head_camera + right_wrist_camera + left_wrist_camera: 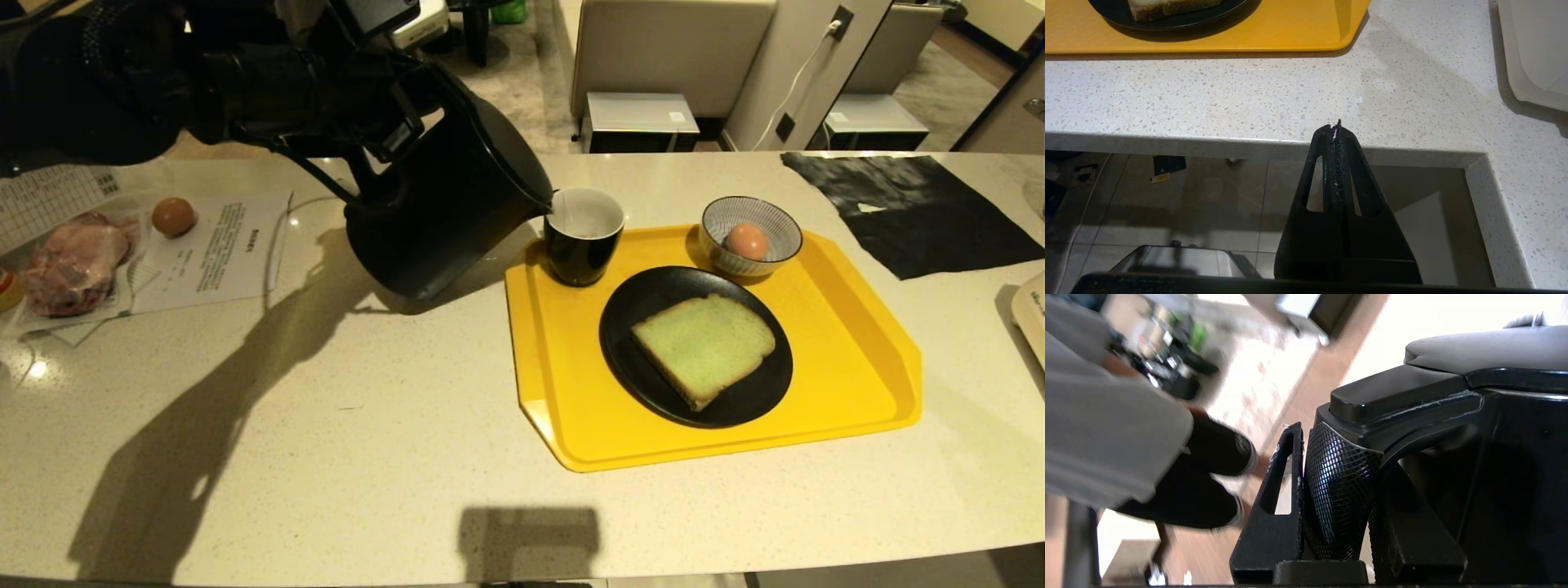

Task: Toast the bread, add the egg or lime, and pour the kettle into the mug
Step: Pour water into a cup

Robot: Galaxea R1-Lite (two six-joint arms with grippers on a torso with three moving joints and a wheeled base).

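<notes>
Your right gripper (1337,126) hangs just off the near edge of the pale speckled stone countertop (343,425), over the tiled floor, its two black fingers pressed together on nothing.

Nearest on the counter: a yellow plastic tray (849,359), right of centre, one long side facing the near edge. On the tray's middle sits a round matte black plate (645,310), and flat on that plate lies the thick slice of pale green bread with a tan crust (704,346).

At the tray's far right corner stands a small blue-and-white striped bowl (771,220) with the small pinkish-brown egg (746,241) inside it. At the far left corner stands the glossy black mug with a white inside (583,237), upright.

Your left gripper (1339,498) is clamped on the textured loop handle of the tall matte black kettle (445,204). The kettle is in the air, off the tray's left edge, tilted hard toward the mug, spout at the mug's rim. Whether liquid is running, you cannot tell.

Toward the counter's far left: white printed sheets (216,249) with a darker orange-brown egg (173,216) beside them, and a pinkish bagged lump (73,265). At the far right edge lies a black cloth (914,212).
</notes>
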